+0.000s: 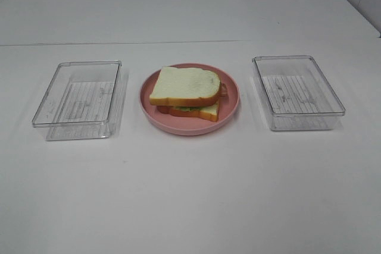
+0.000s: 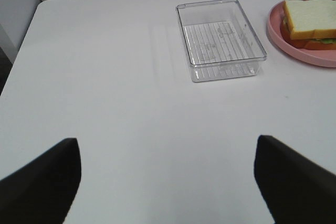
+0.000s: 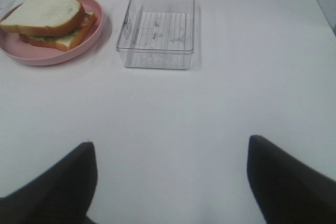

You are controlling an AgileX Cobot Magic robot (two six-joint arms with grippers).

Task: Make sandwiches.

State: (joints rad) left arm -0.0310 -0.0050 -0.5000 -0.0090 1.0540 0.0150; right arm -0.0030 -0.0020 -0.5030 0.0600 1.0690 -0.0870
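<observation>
A: Where is the sandwich (image 1: 187, 93)?
B: Assembled on the pink plate (image 1: 232, 108), between two empty boxes.
A: And the hands?
B: Left hand (image 2: 168, 182) and right hand (image 3: 170, 182) are wide open, holding nothing. I think only retreat remains.

two clear glossy plastic rectangular bins with ribbed floors, left (image 1: 78, 98) and right (image 1: 297, 91), flank a matt pink round plastic plate (image 1: 229, 106) bearing a soft-looking white-bread sandwich (image 1: 186, 85) on the smooth white table (image 1: 190, 194).
</observation>
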